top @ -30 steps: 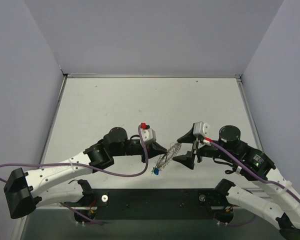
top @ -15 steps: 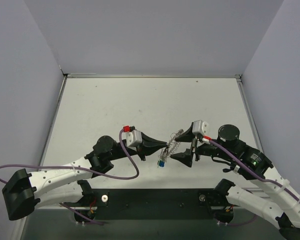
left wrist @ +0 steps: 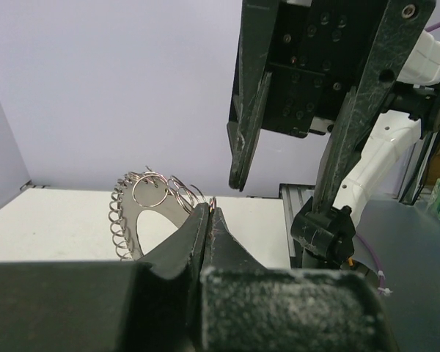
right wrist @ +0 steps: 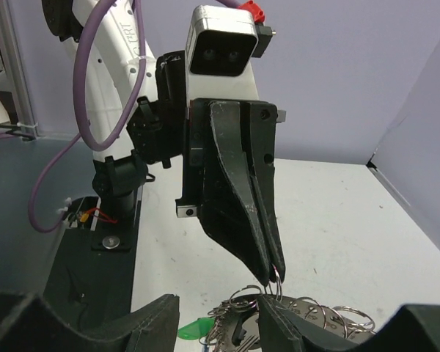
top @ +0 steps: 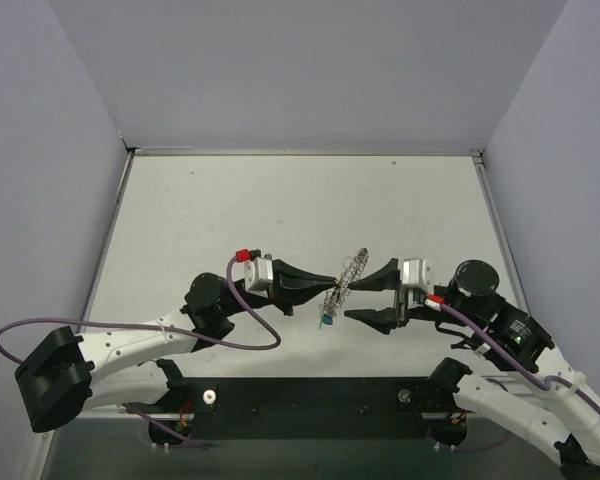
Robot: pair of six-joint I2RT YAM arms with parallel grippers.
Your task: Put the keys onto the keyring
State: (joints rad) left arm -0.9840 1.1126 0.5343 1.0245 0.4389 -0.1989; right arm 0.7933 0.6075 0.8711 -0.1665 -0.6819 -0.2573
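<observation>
The keyring (top: 352, 268), a silvery plate with a coil-like rim, hangs on edge in mid air between my two grippers. My left gripper (top: 327, 291) is shut on one small wire loop of its rim; the left wrist view shows the fingertips (left wrist: 205, 214) pinching that loop, with the keyring (left wrist: 141, 214) beyond them. The keys (top: 325, 320), blue and green heads showing, dangle below the ring. My right gripper (top: 363, 296) is open, its jaws just right of the ring. In the right wrist view the keyring (right wrist: 312, 312) and a green key head (right wrist: 194, 328) sit low between my fingers.
The white table (top: 280, 210) has a metal rail along its far edge (top: 300, 152) and grey walls on three sides. The black base plate (top: 310, 395) runs along the near edge. Purple cables (top: 250, 340) loop beside both arms.
Both grippers have turned and the keyring has risen and swung toward the far side. My left gripper has risen with the ring. My right gripper has shifted slightly right.
</observation>
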